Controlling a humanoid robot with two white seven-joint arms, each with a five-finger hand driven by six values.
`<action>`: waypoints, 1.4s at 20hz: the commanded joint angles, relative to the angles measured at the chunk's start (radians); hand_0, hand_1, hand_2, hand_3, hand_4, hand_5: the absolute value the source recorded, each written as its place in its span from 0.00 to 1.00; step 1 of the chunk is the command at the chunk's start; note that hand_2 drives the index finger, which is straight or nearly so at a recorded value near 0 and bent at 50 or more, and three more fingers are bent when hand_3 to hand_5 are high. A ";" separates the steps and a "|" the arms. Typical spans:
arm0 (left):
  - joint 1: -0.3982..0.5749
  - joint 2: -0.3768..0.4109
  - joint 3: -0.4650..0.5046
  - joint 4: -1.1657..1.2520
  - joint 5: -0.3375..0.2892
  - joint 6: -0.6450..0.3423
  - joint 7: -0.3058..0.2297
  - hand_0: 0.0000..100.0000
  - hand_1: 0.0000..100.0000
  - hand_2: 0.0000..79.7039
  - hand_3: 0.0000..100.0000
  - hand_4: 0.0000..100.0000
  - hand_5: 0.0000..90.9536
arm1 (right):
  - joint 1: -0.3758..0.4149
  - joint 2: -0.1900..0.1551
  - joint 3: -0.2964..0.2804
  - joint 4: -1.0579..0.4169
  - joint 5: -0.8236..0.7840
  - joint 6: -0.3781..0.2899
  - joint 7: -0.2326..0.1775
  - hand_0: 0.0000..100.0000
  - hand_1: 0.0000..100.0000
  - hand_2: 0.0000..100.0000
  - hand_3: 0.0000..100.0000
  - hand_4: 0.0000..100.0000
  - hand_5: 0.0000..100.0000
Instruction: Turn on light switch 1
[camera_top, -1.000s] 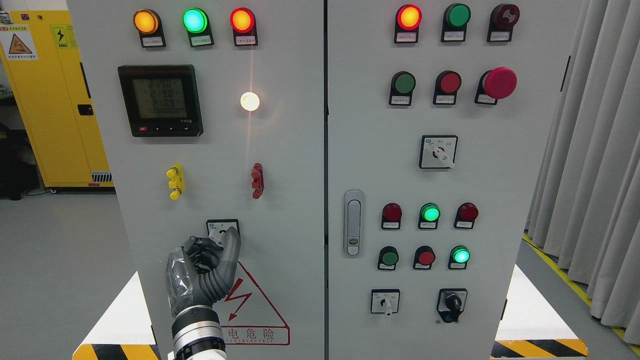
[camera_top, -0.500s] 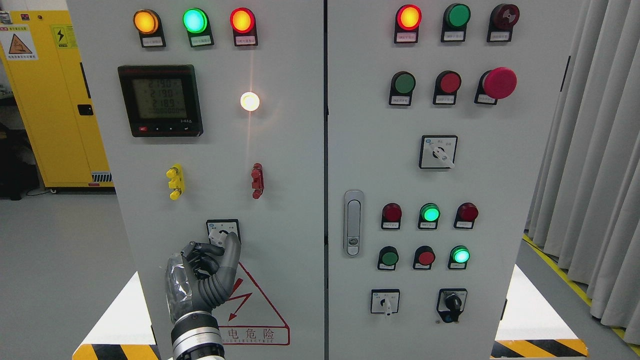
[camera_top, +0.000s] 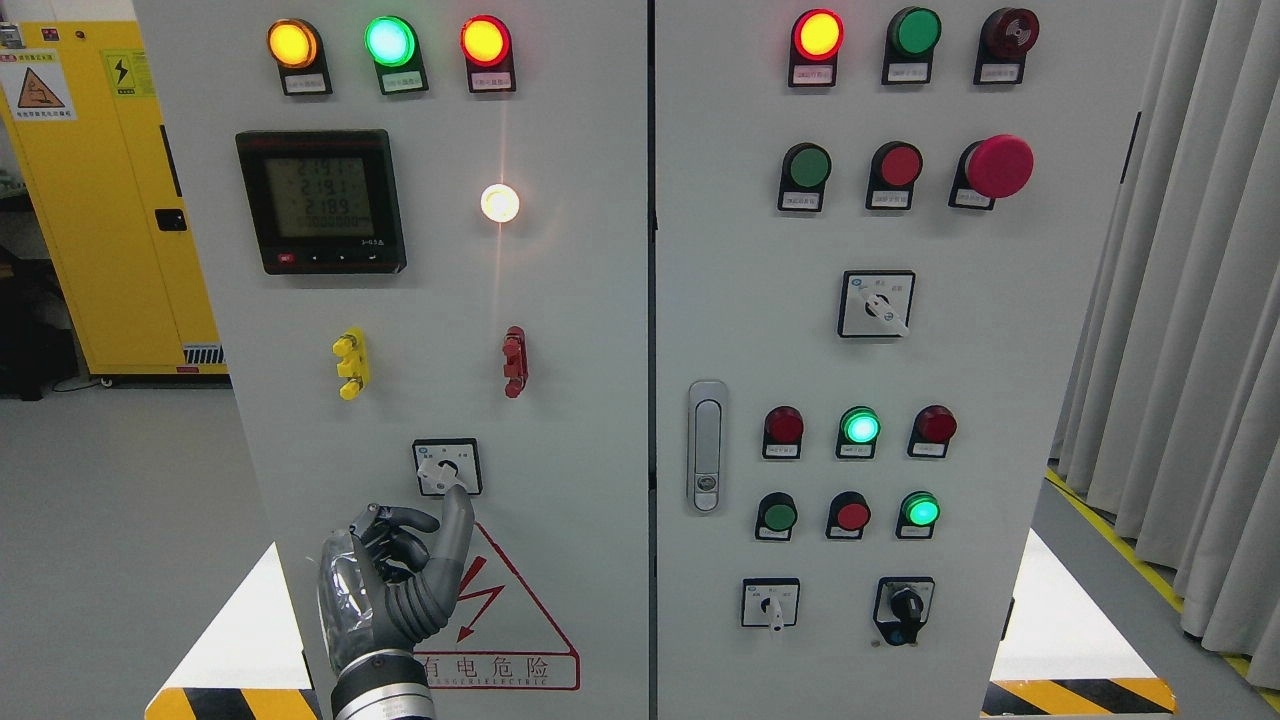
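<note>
A small rotary selector switch (camera_top: 447, 467) with a white knob sits low on the left cabinet door (camera_top: 580, 330). Its knob is mostly in view and points down to the right. My left hand (camera_top: 418, 522) rises from the bottom edge just below and left of the switch. Its fingers are curled with nothing in them, and one finger (camera_top: 457, 512) stretches up, its tip over the lower end of the knob. A round white lamp (camera_top: 500, 203) glows above. My right arm does not show.
The left door carries a digital meter (camera_top: 321, 200), yellow (camera_top: 351, 363) and red (camera_top: 514, 361) terminals and a red warning triangle (camera_top: 500, 610). The right door (camera_top: 1000, 400) holds pushbuttons, indicator lamps, three rotary switches and a door handle (camera_top: 707, 445). A yellow cabinet (camera_top: 100, 200) stands behind left, curtains (camera_top: 1190, 330) right.
My left hand has dropped down and slightly left, so most of the rotary switch's knob that the finger covered now shows.
</note>
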 joint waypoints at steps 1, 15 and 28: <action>0.107 0.017 0.000 -0.058 -0.002 -0.074 0.001 0.14 0.53 0.85 0.96 0.87 0.86 | 0.000 0.000 0.000 0.000 -0.029 0.000 -0.001 0.00 0.50 0.04 0.00 0.00 0.00; 0.593 0.108 0.055 0.061 0.176 -0.573 -0.007 0.12 0.44 0.86 0.97 0.91 0.89 | 0.000 0.000 0.000 0.000 -0.029 0.000 -0.001 0.00 0.50 0.04 0.00 0.00 0.00; 0.699 0.163 0.160 1.033 0.348 -1.249 -0.287 0.09 0.35 0.79 1.00 0.97 0.88 | 0.000 0.000 0.000 0.000 -0.029 0.000 -0.001 0.00 0.50 0.04 0.00 0.00 0.00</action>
